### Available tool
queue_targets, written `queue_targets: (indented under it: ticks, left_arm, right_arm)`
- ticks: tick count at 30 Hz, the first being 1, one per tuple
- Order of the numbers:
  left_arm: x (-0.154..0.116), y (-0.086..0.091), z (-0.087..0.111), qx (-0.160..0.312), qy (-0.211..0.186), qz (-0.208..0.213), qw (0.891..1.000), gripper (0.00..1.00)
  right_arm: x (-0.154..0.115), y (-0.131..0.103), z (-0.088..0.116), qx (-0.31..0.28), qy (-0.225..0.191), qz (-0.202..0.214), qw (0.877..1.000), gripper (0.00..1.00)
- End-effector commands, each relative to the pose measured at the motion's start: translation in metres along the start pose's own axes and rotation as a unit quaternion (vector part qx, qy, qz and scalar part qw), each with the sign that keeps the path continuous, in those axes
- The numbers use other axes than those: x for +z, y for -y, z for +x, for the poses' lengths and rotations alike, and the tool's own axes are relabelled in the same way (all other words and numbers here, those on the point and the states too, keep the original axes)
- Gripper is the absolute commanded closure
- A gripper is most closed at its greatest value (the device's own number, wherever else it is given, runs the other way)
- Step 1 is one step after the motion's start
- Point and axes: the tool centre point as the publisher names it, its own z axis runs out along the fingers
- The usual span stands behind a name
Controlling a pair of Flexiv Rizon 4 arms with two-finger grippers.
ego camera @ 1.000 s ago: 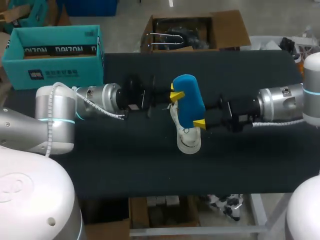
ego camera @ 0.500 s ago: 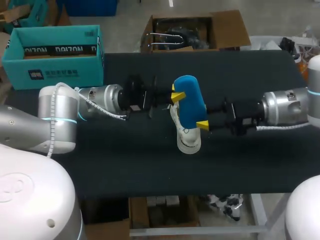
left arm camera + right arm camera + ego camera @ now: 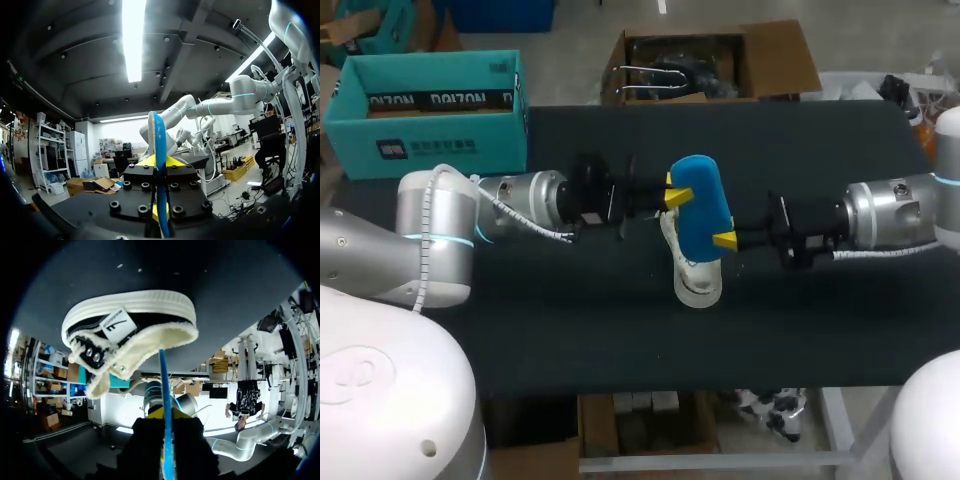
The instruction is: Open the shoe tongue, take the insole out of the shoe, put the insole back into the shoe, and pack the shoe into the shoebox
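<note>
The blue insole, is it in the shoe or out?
Out: the left gripper and right gripper hold the insole above the shoe.

1. A blue insole hangs over the white-soled shoe at the middle of the dark table.
2. The left gripper pinches its far left edge; the right gripper pinches its near right edge.
3. An open teal shoebox stands far left.
</note>
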Motion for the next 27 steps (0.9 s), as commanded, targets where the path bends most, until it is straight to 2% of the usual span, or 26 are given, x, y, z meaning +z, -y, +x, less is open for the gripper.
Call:
queue_targets:
  ticks: [1, 2, 3, 7, 10, 12, 14, 15, 16, 17, 27]
  left_arm:
    - [-0.001, 0.001, -0.002, -0.005, -0.004, -0.007, 1.0, 0.69]
    - [-0.002, 0.003, -0.003, -0.007, -0.01, -0.007, 1.0, 0.18]
    - [-0.005, 0.005, -0.004, -0.007, -0.015, -0.009, 1.0, 0.0]
    - [-0.015, 0.013, -0.006, -0.003, -0.058, -0.032, 0.998, 0.0]
    - [-0.025, 0.02, -0.005, -0.023, -0.116, -0.055, 0.991, 0.0]
    - [-0.034, 0.022, -0.002, -0.056, -0.179, -0.086, 0.979, 0.0]
    - [-0.045, 0.024, 0.001, -0.092, -0.244, -0.113, 0.959, 0.0]
    - [-0.051, 0.025, 0.001, -0.105, -0.257, -0.13, 0.952, 0.0]
    - [-0.057, 0.025, -0.002, -0.121, -0.262, -0.161, 0.944, 0.0]
    - [-0.057, 0.025, -0.002, -0.121, -0.262, -0.161, 0.944, 0.0]
    - [-0.057, 0.025, -0.002, -0.121, -0.262, -0.161, 0.944, 0.0]
  right_arm:
    - [-0.002, -0.002, 0.0, -0.003, 0.008, 0.006, 1.0, 1.0]
    - [-0.002, -0.002, -0.002, -0.008, 0.012, 0.01, 1.0, 1.0]
    - [-0.003, -0.001, -0.003, -0.012, 0.014, 0.011, 1.0, 1.0]
    - [-0.008, 0.001, -0.013, -0.02, 0.015, 0.014, 1.0, 1.0]
    - [-0.01, 0.005, -0.02, -0.03, 0.02, 0.019, 0.999, 1.0]
    - [-0.011, 0.007, -0.024, -0.03, 0.024, 0.017, 0.999, 1.0]
    - [-0.01, 0.009, -0.029, -0.031, 0.04, 0.018, 0.999, 1.0]
    - [-0.01, 0.01, -0.031, -0.03, 0.051, 0.022, 0.998, 1.0]
    - [-0.008, 0.011, -0.033, -0.027, 0.066, 0.031, 0.997, 1.0]
    - [-0.007, 0.012, -0.037, -0.02, 0.077, 0.043, 0.996, 1.0]
    - [-0.006, 0.013, -0.04, -0.019, 0.075, 0.034, 0.996, 1.0]
